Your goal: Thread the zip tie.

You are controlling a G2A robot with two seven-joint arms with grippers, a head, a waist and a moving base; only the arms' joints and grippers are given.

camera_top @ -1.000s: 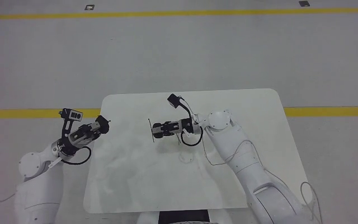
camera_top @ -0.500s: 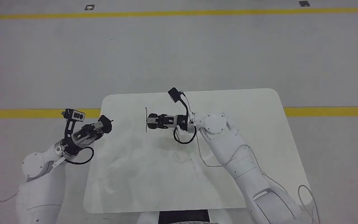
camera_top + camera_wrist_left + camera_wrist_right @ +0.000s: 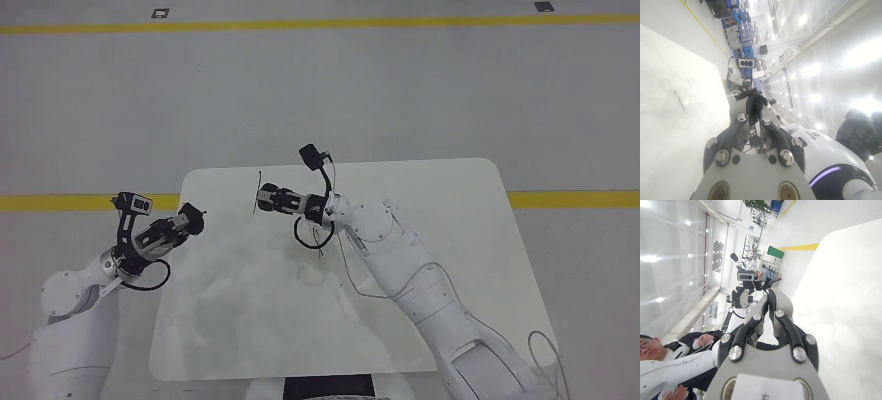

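Note:
A thin black zip tie (image 3: 258, 192) stands crosswise at the tip of my right gripper (image 3: 264, 200), which is shut on it above the far-left part of the white table (image 3: 430, 300). In the right wrist view that gripper (image 3: 769, 299) has its pads pressed together, and the tie itself is hard to make out there. My left gripper (image 3: 193, 217) hangs at the table's left edge, pointing toward the right one, with a gap between them. Its fingers (image 3: 745, 106) are shut; I cannot make out whether anything is pinched between them.
Thin black crossed strips (image 3: 680, 102) lie loose near the middle of the table. The right arm's black cable (image 3: 305, 236) loops beside its wrist. A yellow floor line (image 3: 570, 199) runs past both sides of the table.
My right gripper has carried the zip tie leftward and toward the table's far edge. The left gripper has edged slightly to the right, so the two stand closer.

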